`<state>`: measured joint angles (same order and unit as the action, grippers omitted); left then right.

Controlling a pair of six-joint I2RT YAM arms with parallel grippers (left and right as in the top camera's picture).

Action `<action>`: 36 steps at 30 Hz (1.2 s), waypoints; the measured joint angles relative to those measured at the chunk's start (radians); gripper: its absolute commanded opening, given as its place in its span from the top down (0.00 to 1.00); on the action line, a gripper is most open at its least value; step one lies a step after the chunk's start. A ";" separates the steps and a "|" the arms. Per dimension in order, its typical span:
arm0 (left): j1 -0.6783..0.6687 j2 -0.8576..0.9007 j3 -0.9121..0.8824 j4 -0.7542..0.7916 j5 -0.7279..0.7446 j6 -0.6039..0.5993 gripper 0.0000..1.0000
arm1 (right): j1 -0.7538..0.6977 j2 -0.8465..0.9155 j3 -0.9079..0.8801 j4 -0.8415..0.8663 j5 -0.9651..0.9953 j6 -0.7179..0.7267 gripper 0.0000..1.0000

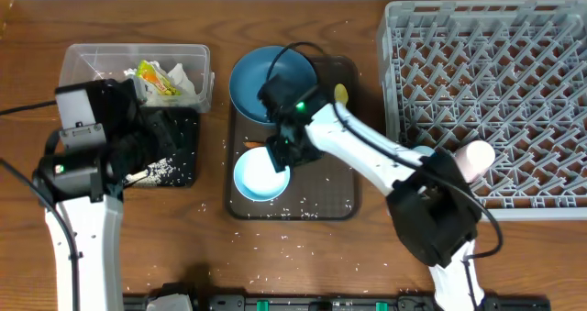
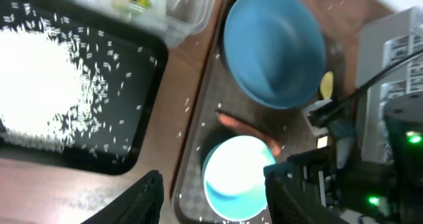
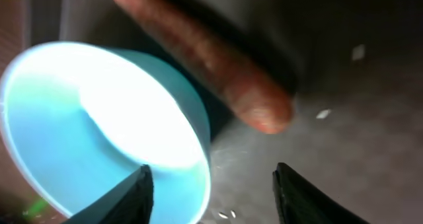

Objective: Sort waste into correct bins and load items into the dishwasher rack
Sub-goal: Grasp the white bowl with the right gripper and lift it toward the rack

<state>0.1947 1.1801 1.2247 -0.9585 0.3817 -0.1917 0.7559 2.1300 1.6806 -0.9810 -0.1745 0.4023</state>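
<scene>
Wood-brown counter (image 1: 183, 247) fills the overhead view, and no room shows beyond it. Loose rice grains (image 1: 284, 242) are scattered along the near edge. Moving in, a brown serving tray (image 1: 330, 196) sits mid-counter with the light blue bowl (image 1: 259, 175) at its near left, white inside facing up.

The right end effector (image 3: 211, 191) hangs low over that bowl's rim, fingers spread wide with the rim between them. Just beyond it the carrot (image 3: 218, 72) lies on the serving tray, close beside the bowl; whether they touch I cannot tell.

Over on the left, the left end effector (image 2: 211, 201) is also spread wide and empty, above the black tray (image 1: 183, 132). That tray carries a heap of rice (image 2: 33, 92) with stray grains around it.

Further back on the serving tray comes the dark blue bowl (image 1: 266, 77), and the yellow spoon (image 1: 341, 94) sits just to its right. The right arm cuts across from the near right and covers that bowl's near rim and most of the spoon.

Far left stands the clear tub (image 1: 83, 59), touching the black tray's far side, with a yellow-green wrapper (image 1: 158, 80) and crumpled paper (image 1: 179, 75) inside. The left arm hides the tub's near corner.

Far right, the grey rack (image 1: 514, 36) runs off the frame's edge. A pink cup (image 1: 475, 157) lies near its front, half behind the right arm's elbow, so its footing is hard to make out.
</scene>
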 measured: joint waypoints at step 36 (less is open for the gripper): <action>0.000 0.095 0.000 -0.029 -0.023 -0.017 0.09 | -0.224 -0.304 0.068 -0.043 0.131 -0.005 0.99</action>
<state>0.1947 1.2755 1.2247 -0.9878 0.3588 -0.2089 0.5320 1.8256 1.7489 -1.0245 -0.0433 0.3973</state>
